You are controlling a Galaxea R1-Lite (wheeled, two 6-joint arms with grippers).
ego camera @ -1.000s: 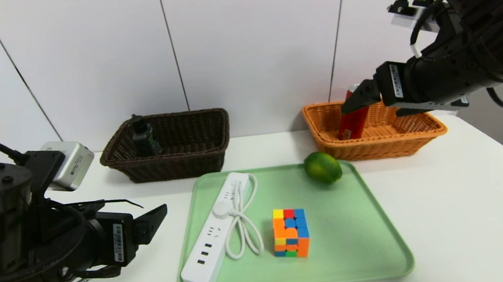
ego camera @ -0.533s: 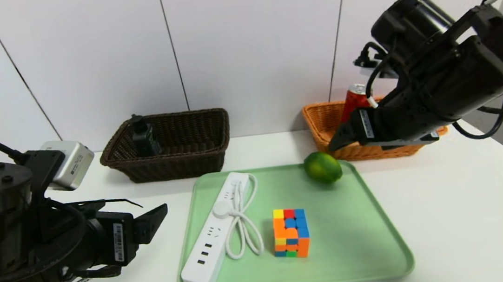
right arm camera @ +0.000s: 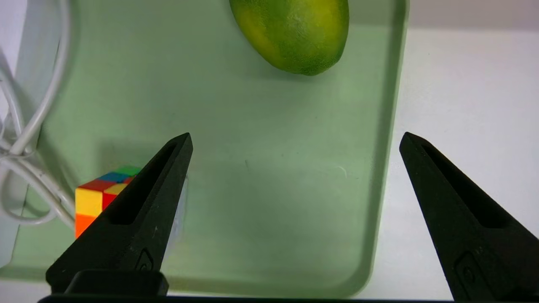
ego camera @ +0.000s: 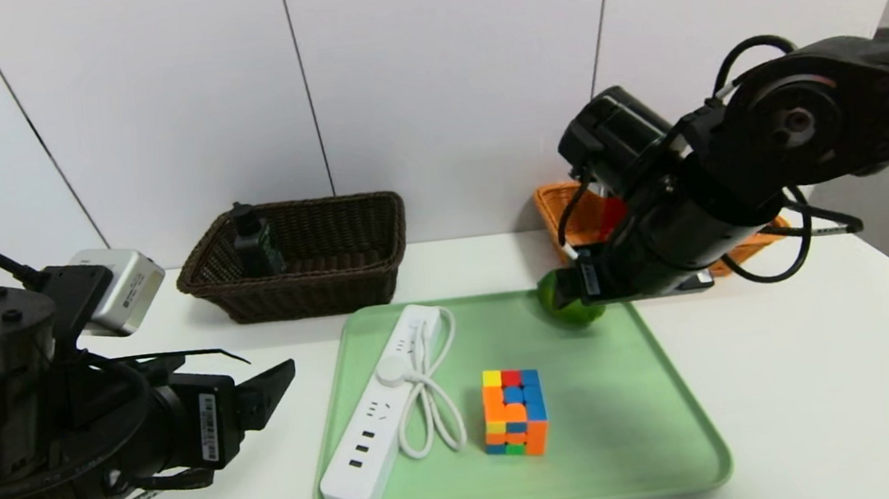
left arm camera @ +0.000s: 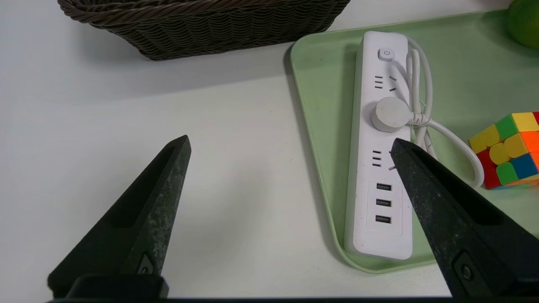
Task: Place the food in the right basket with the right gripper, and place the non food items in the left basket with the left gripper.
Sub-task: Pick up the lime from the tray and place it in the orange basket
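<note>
A green lime (ego camera: 579,315) (right arm camera: 294,33) lies at the far right corner of the green tray (ego camera: 637,428). My right gripper (ego camera: 598,296) (right arm camera: 294,139) hangs open just over that corner, the lime a little beyond its fingertips and only bare tray between them. A white power strip (ego camera: 383,409) (left arm camera: 379,168) with its coiled cable and a coloured puzzle cube (ego camera: 514,412) (left arm camera: 507,149) also lie on the tray. My left gripper (ego camera: 271,367) (left arm camera: 289,141) waits open left of the tray, holding nothing.
The dark wicker left basket (ego camera: 316,288) at the back holds a dark bottle-like item (ego camera: 255,240). The orange right basket (ego camera: 564,212) stands behind my right arm, which hides most of it and the red can (ego camera: 614,211) inside. White table surrounds the tray.
My right arm has swung down and leftward from above the orange basket to the lime's corner of the tray, still open. The left arm has not moved.
</note>
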